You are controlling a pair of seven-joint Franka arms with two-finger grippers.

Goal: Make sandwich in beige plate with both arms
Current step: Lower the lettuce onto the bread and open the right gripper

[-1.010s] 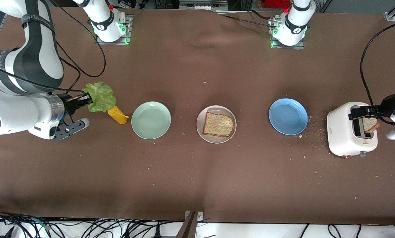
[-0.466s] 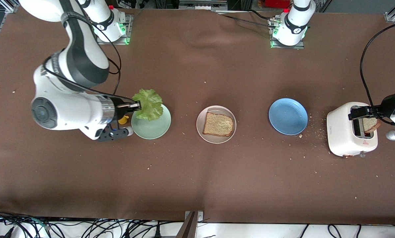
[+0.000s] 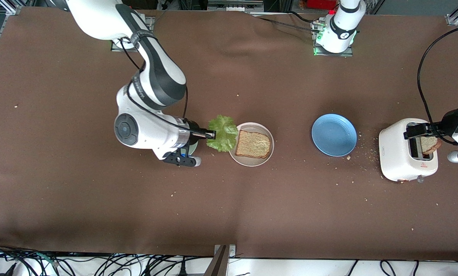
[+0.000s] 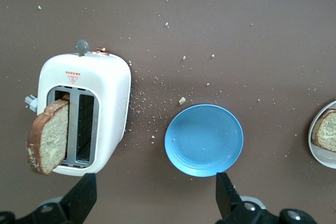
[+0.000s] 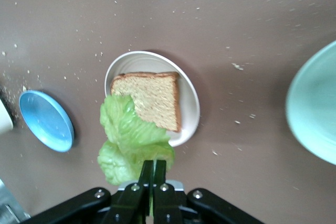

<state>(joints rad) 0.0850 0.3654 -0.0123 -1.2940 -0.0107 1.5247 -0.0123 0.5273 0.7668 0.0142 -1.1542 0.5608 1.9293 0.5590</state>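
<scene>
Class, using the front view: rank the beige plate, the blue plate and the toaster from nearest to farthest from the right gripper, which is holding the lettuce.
From the right gripper, shut on the lettuce:
1. Beige plate: right beside the lettuce, mid-table, holding one toast slice.
2. Blue plate: farther toward the left arm's end.
3. Toaster: farthest, at the left arm's end, under the open left gripper.

Green lettuce (image 3: 223,133), beige plate (image 3: 252,161), brown speckled toast (image 3: 253,144).

Mint-green plate (image 3: 193,147) mostly hidden under right arm, left arm cut off at edge
</scene>
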